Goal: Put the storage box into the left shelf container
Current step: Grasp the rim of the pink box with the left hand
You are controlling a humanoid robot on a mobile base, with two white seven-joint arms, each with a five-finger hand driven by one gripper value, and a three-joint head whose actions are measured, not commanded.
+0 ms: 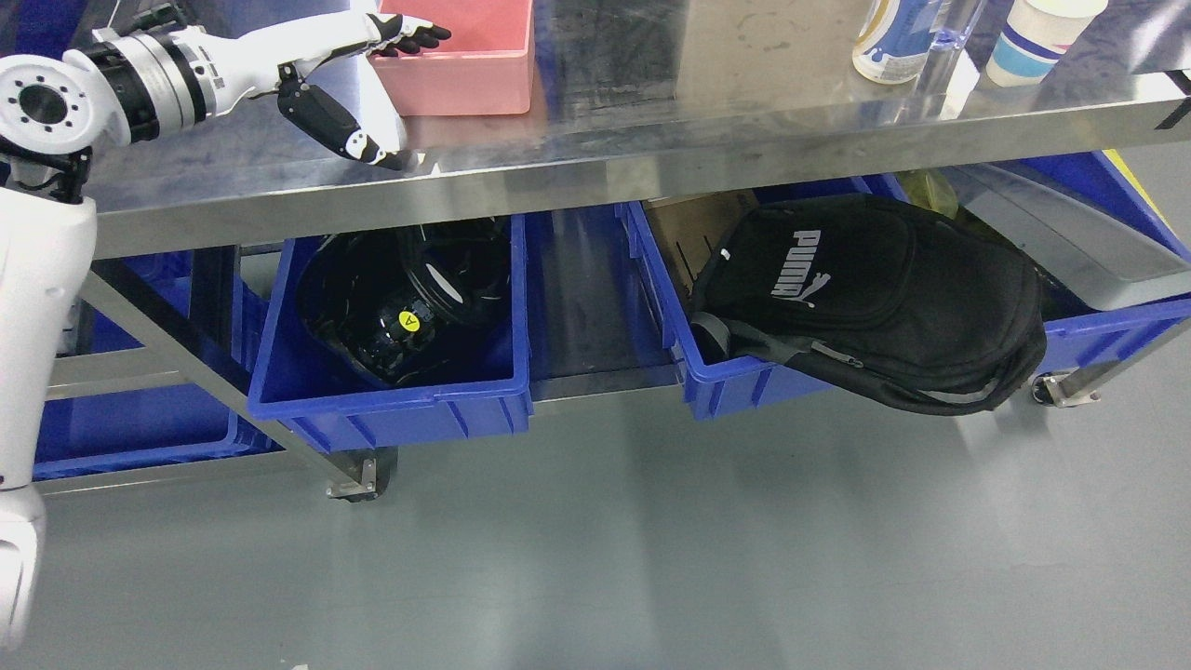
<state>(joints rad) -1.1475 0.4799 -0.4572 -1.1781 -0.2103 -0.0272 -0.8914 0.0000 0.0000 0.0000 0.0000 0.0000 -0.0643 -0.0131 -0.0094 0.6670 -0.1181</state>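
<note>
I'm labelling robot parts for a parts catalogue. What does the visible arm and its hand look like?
The left arm has glossy white shells, a round white joint cap ringed with small holes, and a wrist banded in black and silver. The left hand has white finger segments with black joints and black tips. The right arm isn't in view.

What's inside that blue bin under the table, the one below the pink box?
The blue bin holds dark, glossy black items, one bearing a round yellow sticker. The steel tabletop covers its rear, so anything further back is hidden.
</note>
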